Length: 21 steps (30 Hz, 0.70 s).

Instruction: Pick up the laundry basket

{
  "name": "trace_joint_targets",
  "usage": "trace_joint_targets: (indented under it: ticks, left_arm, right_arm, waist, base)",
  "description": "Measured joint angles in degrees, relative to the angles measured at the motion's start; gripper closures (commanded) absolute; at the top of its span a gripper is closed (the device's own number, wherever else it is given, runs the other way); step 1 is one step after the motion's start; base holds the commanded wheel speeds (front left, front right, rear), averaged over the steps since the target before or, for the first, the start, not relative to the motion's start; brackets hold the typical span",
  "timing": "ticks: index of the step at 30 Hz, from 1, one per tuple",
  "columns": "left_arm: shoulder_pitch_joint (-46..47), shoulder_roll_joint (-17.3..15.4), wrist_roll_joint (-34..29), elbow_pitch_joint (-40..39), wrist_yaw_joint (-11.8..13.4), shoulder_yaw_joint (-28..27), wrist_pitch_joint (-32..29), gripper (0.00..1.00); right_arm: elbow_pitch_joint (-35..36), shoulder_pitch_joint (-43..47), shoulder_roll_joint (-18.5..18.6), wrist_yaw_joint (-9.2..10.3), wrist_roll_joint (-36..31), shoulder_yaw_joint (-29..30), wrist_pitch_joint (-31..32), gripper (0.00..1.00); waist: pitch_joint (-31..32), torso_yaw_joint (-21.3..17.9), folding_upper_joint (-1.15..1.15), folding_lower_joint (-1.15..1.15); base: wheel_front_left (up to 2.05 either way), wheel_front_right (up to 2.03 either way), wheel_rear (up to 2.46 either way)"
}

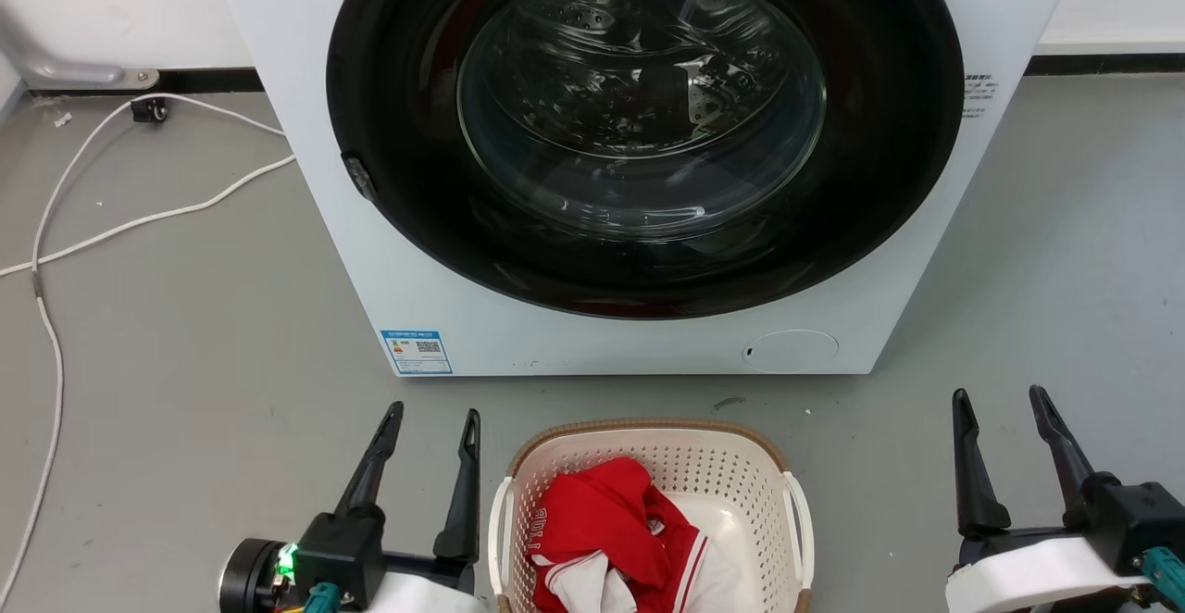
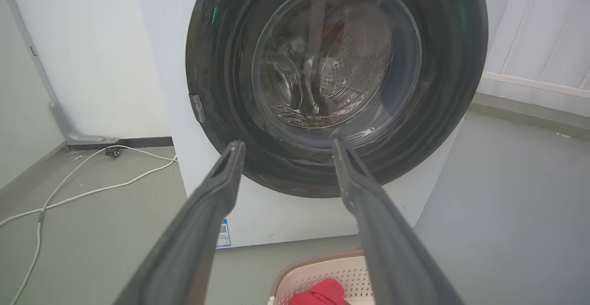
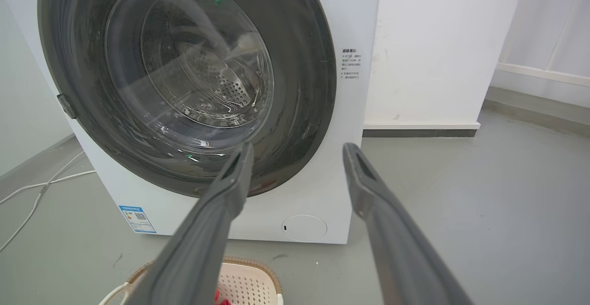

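Observation:
The laundry basket (image 1: 722, 483) is cream-white and perforated, with a brown rim and white side handles. It stands on the floor at the bottom centre of the head view, holding red and white clothes (image 1: 611, 539). My left gripper (image 1: 433, 420) is open just left of the basket, apart from its left handle (image 1: 500, 525). Farther off, right of the basket, my right gripper (image 1: 1004, 405) is also open. Nothing sits between either pair of fingers. The basket's far rim also shows in the left wrist view (image 2: 318, 270) and the right wrist view (image 3: 251, 277).
A white front-loading washer (image 1: 518, 317) with a shut dark round door (image 1: 639, 122) stands right behind the basket. White cables (image 1: 139, 215) trail over the grey floor at the left. White walls rise behind.

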<state>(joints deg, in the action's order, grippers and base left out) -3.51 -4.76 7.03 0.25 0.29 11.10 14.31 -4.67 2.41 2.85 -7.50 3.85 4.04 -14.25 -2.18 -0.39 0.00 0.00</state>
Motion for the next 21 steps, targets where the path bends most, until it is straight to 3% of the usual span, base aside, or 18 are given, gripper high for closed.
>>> trace_joint_targets:
  ticks: [6,12,21]
  left_arm:
    - [-0.5,1.1,-1.2,1.3,-1.3,-1.0,0.6,0.0]
    - [-0.8,1.6,-0.9,1.6,-2.3,-3.2,0.7,0.0]
    - [-0.8,1.8,-0.8,2.7,-3.6,-4.0,0.8,0.0]
  right_arm:
    - [0.1,0.0,0.0,0.0,-1.8,0.1,-0.7,0.0]
    - [-1.1,0.0,0.0,0.0,2.4,0.3,-0.8,0.0]
    - [-3.0,0.0,0.0,0.0,3.6,-0.3,-0.8,0.0]
  waist:
    - [0.0,0.4,0.0,0.0]
    - [0.0,0.4,0.0,0.0]
    - [0.4,0.1,0.0,0.0]
  base:
    - [0.0,0.0,0.0]
    - [0.0,0.0,0.0]
    - [0.0,0.0,0.0]
